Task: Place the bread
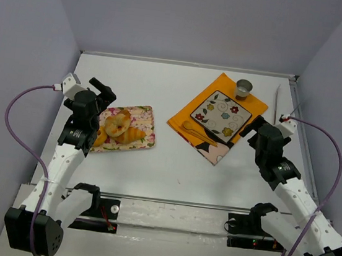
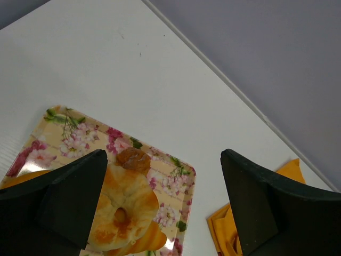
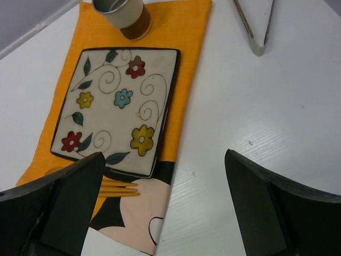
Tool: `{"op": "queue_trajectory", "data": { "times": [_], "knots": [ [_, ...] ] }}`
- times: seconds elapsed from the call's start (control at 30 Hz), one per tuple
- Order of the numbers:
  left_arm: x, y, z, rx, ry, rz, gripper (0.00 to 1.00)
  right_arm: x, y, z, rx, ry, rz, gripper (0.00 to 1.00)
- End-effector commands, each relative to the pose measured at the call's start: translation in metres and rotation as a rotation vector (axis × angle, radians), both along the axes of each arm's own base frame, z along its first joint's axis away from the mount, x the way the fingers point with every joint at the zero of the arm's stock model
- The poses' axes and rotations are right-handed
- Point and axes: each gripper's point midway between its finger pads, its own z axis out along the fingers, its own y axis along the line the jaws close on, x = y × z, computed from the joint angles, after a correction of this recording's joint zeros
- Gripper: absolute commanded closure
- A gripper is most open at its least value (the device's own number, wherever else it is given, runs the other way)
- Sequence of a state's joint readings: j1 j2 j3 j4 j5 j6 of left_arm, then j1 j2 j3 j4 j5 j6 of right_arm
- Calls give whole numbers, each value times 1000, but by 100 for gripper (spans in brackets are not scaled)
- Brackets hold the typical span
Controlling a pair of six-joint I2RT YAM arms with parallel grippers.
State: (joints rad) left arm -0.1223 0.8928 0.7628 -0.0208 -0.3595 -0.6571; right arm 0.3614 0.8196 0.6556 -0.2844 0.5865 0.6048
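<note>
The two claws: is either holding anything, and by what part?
Nothing is held. The left gripper gapes open near the bread; the right gripper is open too.

The bread [image 2: 125,210], a round, pale golden-tan ring with lighter patches and a small centre hole, lies flat on the floral tray [image 2: 69,133]. It sits beneath the left gripper [image 2: 162,176], whose jaws are spread wide, and one finger partly hides it.

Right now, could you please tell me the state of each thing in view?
bread: lying on the floral tray, ungripped.
left gripper: open, holding nothing.
right gripper: open, holding nothing.
square plate: empty, on the orange cloth.
cup: upright.
</note>
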Motion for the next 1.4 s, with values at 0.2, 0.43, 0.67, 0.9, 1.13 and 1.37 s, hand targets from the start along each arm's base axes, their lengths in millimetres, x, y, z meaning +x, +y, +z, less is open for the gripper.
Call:
{"op": "queue_trajectory", "data": {
  "times": [0.2,0.43,0.67,0.9,1.13,1.37],
  "knots": [
    [5,1,14,-5,-48,-2,1,41,-43,-9,-20,175,-126,0],
    [6,1,14,8,-49,-5,1,93,-112,-17,-19,292,-120,0],
    [2,5,18,13,-65,14,1,142,-163,-54,-37,449,-92,0],
    [-4,12,23,14,-87,50,1,166,-179,-98,-33,586,-15,0],
    [-4,14,24,12,-92,67,1,187,-189,-118,-46,633,36,0],
    [-1,17,23,12,-89,83,1,199,-198,-136,-59,680,27,0]
  ]
}}
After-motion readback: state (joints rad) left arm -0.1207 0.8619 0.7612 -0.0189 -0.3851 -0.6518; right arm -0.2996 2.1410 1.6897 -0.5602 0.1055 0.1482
